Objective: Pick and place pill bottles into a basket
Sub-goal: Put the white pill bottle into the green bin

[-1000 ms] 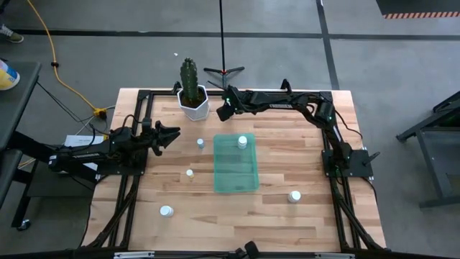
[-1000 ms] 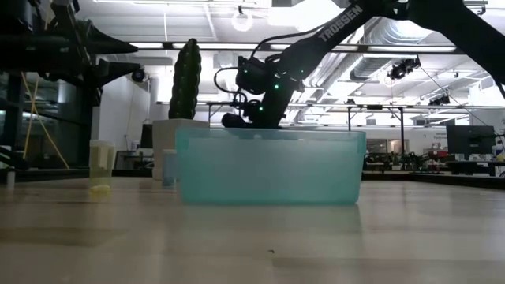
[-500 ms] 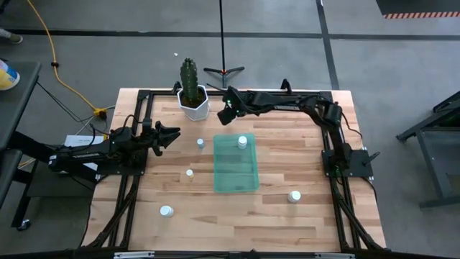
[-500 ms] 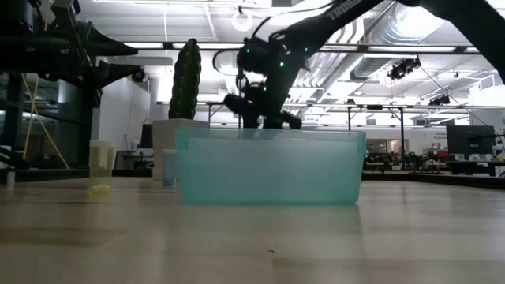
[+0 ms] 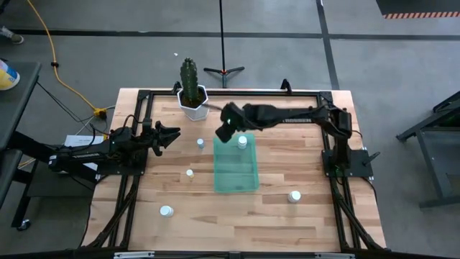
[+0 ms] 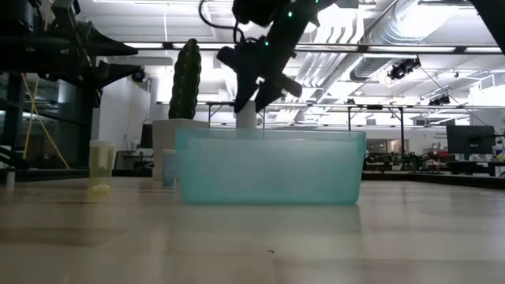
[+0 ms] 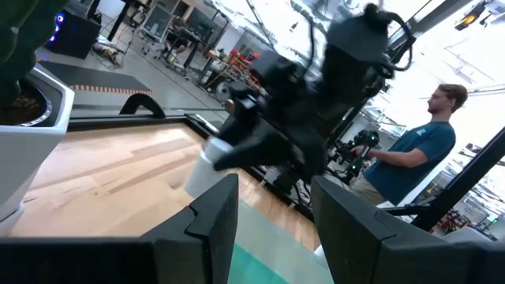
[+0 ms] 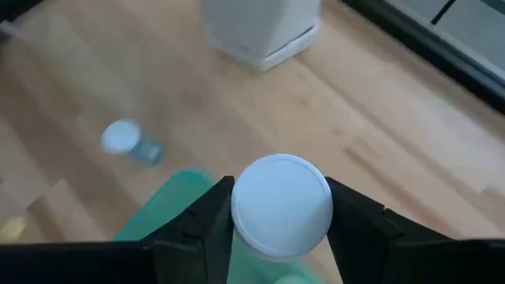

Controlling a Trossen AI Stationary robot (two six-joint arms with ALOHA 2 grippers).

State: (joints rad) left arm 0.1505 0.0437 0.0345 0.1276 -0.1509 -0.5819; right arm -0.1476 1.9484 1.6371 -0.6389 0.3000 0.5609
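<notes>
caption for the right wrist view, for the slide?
Right gripper holding a white-capped pill bottle above the green tray's corner, another bottle and the white cactus pot on the table beyond.

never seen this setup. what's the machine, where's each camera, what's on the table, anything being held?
Two dark robot arms with two-finger grippers work at a wooden table. One camera looks straight down, one sits at table height, and one rides on each wrist.

On the table: a green tray with one pill bottle inside, four more white bottles loose on the wood, and a white cactus pot.

The right gripper hangs over the tray's far end, shut on another bottle; its wrist camera looks down on the cap between the fingers. The left gripper waits open at the table's left edge. A person stands in the background of the left wrist view.
</notes>
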